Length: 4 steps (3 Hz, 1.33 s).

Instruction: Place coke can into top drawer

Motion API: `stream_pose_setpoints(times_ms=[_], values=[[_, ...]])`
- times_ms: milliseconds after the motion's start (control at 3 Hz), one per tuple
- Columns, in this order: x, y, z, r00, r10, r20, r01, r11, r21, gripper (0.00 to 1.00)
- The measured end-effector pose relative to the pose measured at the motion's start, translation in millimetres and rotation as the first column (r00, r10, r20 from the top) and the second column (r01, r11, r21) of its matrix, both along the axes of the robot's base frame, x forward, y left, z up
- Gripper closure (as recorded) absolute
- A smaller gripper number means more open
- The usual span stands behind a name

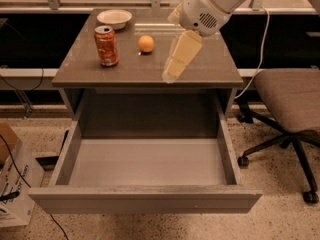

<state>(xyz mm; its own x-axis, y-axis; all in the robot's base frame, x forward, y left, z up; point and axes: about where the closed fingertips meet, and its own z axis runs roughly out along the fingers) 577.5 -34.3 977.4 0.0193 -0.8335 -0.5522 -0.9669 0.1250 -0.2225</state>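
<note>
The coke can [106, 46] stands upright on the left part of the grey-brown cabinet top [210, 66]. The top drawer [145, 200] is pulled fully open below it, and its pale grey floor is bare. My gripper [170, 75] hangs from the white arm at the upper right. It points down and to the left over the middle of the cabinet top, well to the right of the can and close to the front edge. It holds nothing that I can see.
A round orange fruit [145, 43] lies between the can and the gripper. A white bowl [114, 18] sits at the back left. An office chair [292, 96] stands to the right, and a cardboard box [12, 184] with cables is on the floor at the left.
</note>
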Motion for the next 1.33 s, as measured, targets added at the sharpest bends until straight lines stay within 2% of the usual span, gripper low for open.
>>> stream_pose_setpoints(times_ms=[333,1000,1333], values=[[34,28,-6,0.9991,0.034,-0.025,-0.034,0.999,0.016,0.00],[39,39,-7,0.9988,0.047,-0.014,-0.046,0.998,0.037,0.00],[66,75,-26,0.9983,0.056,0.012,-0.057,0.989,0.134,0.00]])
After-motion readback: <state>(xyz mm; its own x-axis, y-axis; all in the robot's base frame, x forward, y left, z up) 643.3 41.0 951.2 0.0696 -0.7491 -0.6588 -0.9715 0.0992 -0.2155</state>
